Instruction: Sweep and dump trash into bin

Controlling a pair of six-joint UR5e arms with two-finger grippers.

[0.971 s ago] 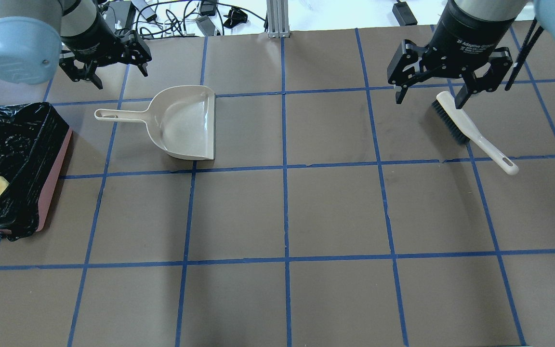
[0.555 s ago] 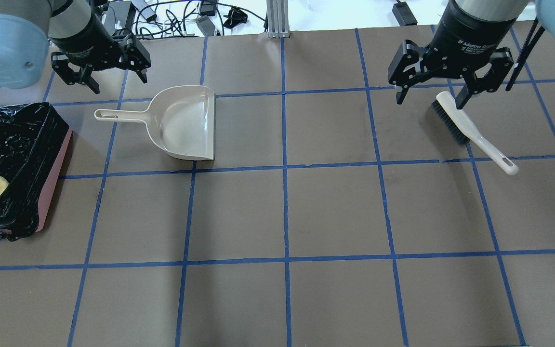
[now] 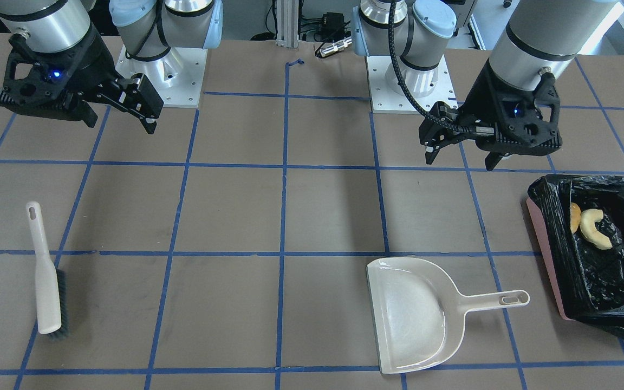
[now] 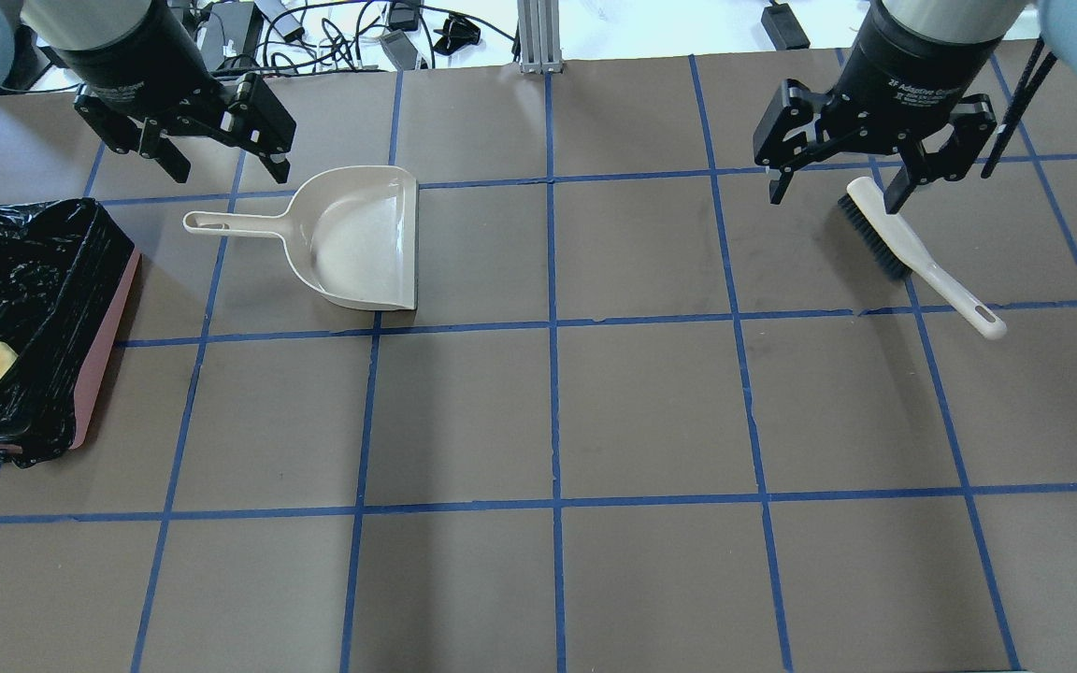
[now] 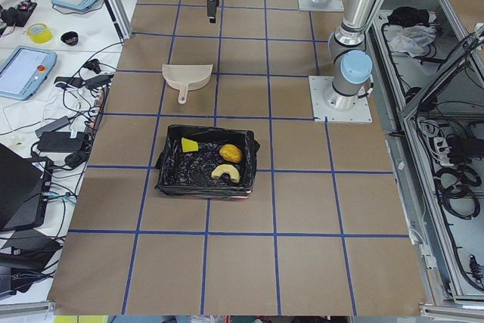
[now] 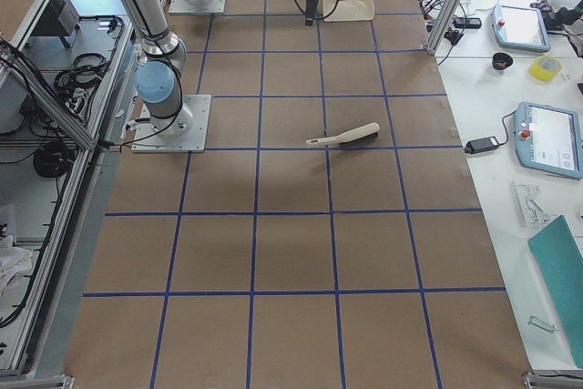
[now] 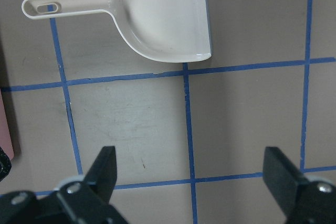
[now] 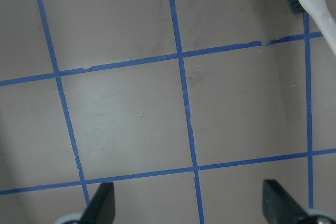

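Read the overhead view as a dial with 12 at the top.

One bin (image 4: 108,327) sits at the counter's 9 o'clock edge. All three pieces of trash lie inside it on the black liner. In the left side view the one sponge (image 5: 189,144) is at the bin's 10 o'clock. The one roll (image 5: 231,153) is at 2 o'clock, and the one croissant (image 5: 225,173) is just beside it at 4 o'clock.

One dustpan (image 4: 361,238) lies flat on the counter at about 10 o'clock from the middle. Its handle points to 9 o'clock, toward the bin, and its mouth faces 3 o'clock. It sits near the bin but apart from it.

One brush (image 4: 912,252) lies at 2 o'clock, well apart from the dustpan. Its bristle head is at its 11 o'clock end and its handle runs out to 4 o'clock.

Both hands are in view. The left hand (image 4: 228,168) hangs above the counter at 12 o'clock from the dustpan handle. Its fingers are spread wide and it grips nothing. The right hand (image 4: 834,198) hangs over the brush's bristle end, spread just as wide, also with nothing in it.
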